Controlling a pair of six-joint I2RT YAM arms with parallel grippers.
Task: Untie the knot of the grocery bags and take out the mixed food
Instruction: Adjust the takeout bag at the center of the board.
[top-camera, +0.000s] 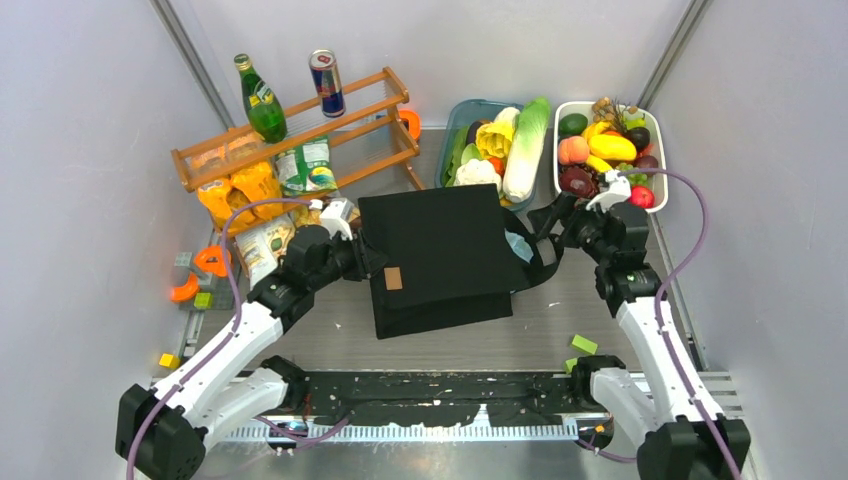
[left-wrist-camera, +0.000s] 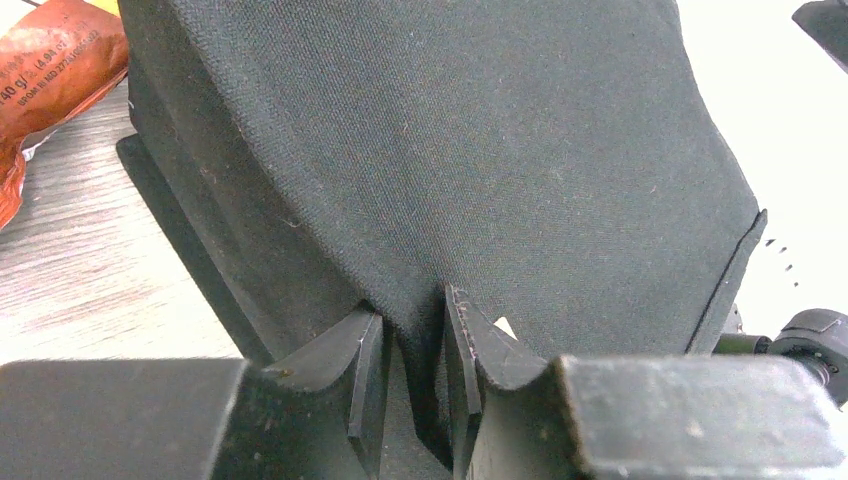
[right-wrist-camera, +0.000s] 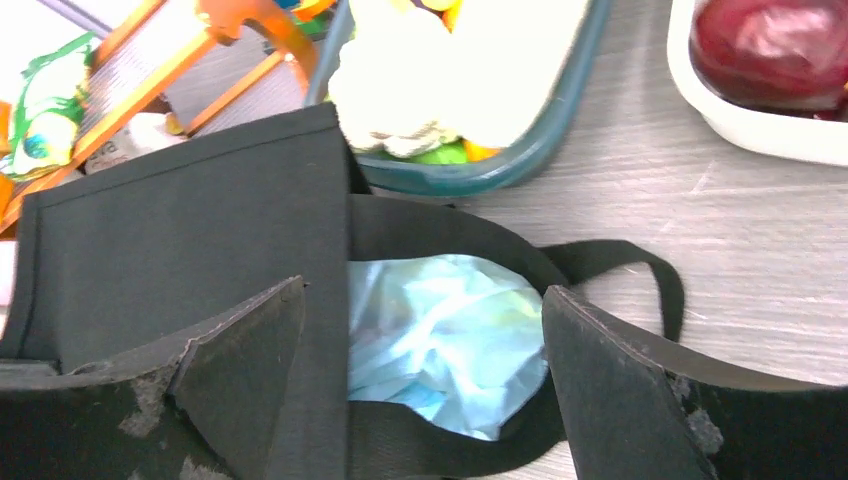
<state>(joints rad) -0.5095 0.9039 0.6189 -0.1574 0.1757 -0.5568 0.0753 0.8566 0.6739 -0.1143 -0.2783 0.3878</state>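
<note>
Two grippers: left gripper (left-wrist-camera: 415, 350) pinches a fold of the limp tote (top-camera: 440, 255) on the surface (top-camera: 560, 320), right gripper (right-wrist-camera: 422, 290) stands wide over the thin, slippery blue bag (right-wrist-camera: 450, 345) in its mouth; I'd take its crumpled top.

Counting what is sitting here
Two bags are lying here: one black bag (top-camera: 440, 255) and one light-blue bag (right-wrist-camera: 440, 340) peeking out of it. One blue tub (top-camera: 447, 145) and one white tub (top-camera: 560, 165) are sitting behind. One green bottle (top-camera: 262, 100), one can (top-camera: 327, 83) and one wooden rack (top-camera: 300, 135) are standing nearby. One left arm (top-camera: 240, 335) and one right arm (top-camera: 650, 330) are reaching in.
</note>
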